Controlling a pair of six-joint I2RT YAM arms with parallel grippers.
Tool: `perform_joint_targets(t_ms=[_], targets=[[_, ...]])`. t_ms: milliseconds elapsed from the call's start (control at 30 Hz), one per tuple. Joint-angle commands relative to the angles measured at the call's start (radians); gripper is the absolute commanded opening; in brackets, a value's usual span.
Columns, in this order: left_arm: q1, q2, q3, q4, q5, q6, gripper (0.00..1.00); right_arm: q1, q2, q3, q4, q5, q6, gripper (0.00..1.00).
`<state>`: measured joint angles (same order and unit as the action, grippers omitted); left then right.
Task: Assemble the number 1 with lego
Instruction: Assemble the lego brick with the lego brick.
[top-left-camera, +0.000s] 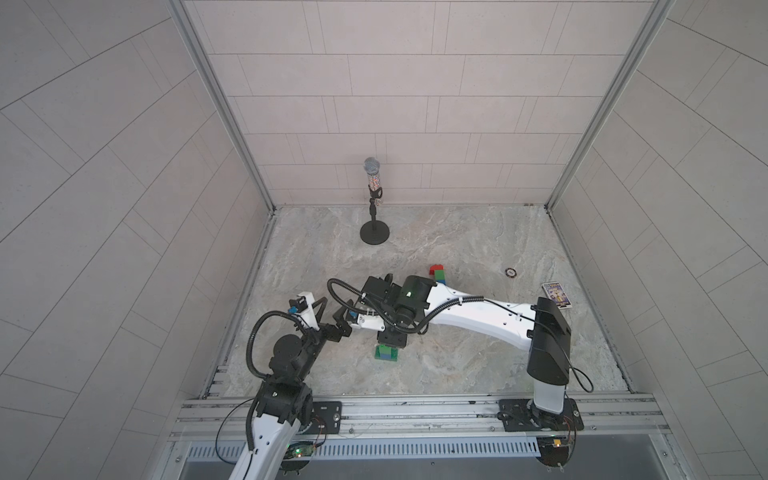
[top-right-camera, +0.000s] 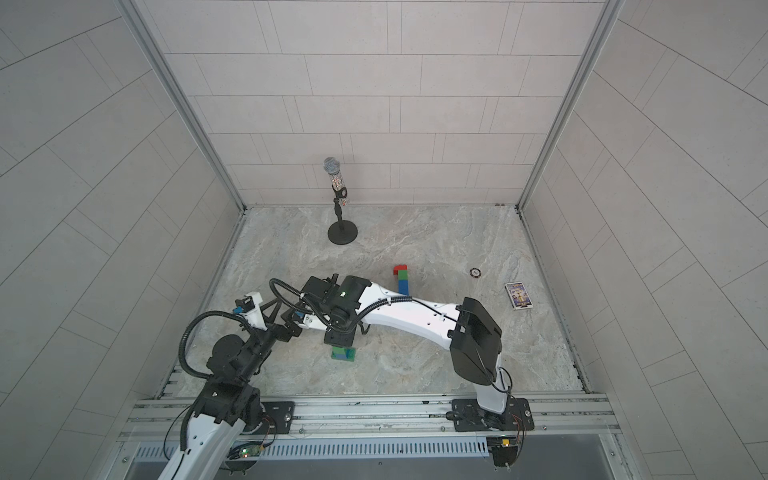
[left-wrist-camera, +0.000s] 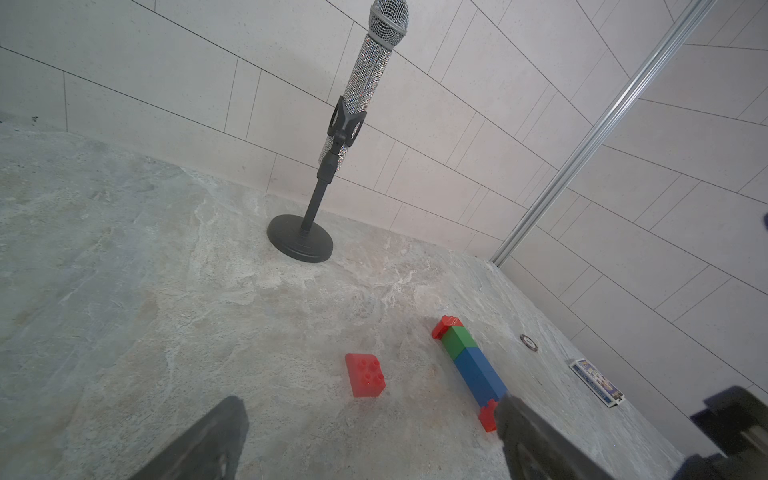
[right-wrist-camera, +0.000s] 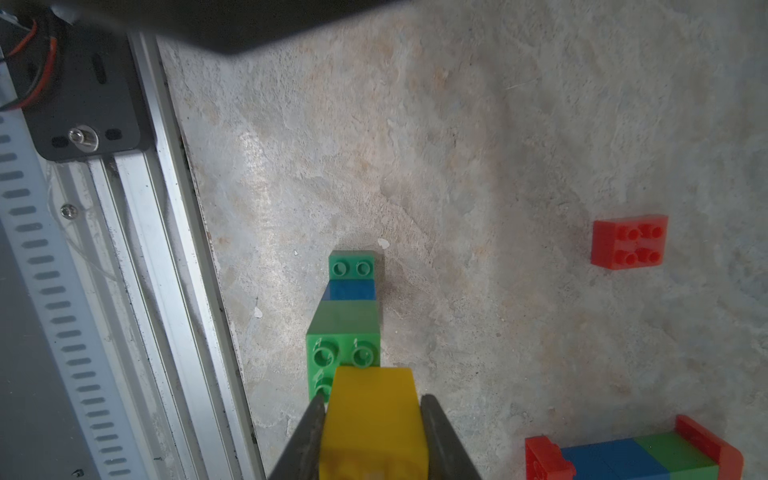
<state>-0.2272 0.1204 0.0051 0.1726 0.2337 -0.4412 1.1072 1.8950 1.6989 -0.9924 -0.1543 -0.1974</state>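
In both top views the right gripper (top-left-camera: 392, 337) hangs over a small stack (top-left-camera: 386, 353) of green and blue bricks, which stands on the counter (top-left-camera: 478, 357) near its front edge, a little left of the middle; from here I cannot tell how its fingers stand. A bar (top-left-camera: 438, 275) of joined bricks lies flat around the middle of the counter, partly under the right arm. The left gripper (top-left-camera: 332, 318) is near the left edge, above the counter. A microphone (top-left-camera: 371, 174) on a stand is at the back edge; a card box (top-left-camera: 557, 296) lies by the right edge, and a small ring (top-left-camera: 510, 272) is between it and the bar.

In the left wrist view, the left gripper's 2 fingers (left-wrist-camera: 199, 449) are wide apart with nothing between them; ahead of them a loose red brick (left-wrist-camera: 365, 376) sits studs up, apart from the bar, whose order is red, green, blue, red.

In the right wrist view, the right gripper's fingers (right-wrist-camera: 307, 440) are clamped on a yellow brick (right-wrist-camera: 374, 411), 1 on each side; it covers part of the top green brick of the stack; I cannot tell if it is pressed on.
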Motion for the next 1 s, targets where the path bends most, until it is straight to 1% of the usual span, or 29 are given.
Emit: perform_joint_targets(t_ms=[0,533,767,967], targets=[[0.002,-0.010,-0.019,0.018,-0.002,-0.005,1.00,0.008,-0.029,-0.008,-0.008,0.004,0.009,0.00],[0.002,-0.010,-0.020,0.018,-0.003,-0.006,1.00,0.026,-0.047,0.052,-0.040,0.002,0.007,0.00],[0.002,-0.013,-0.019,0.019,0.011,-0.001,1.00,0.039,-0.039,0.012,-0.008,-0.020,0.015,0.00],[0.001,-0.027,-0.020,0.022,0.053,0.009,1.00,0.033,-0.022,-0.029,0.027,-0.014,0.002,0.00]])
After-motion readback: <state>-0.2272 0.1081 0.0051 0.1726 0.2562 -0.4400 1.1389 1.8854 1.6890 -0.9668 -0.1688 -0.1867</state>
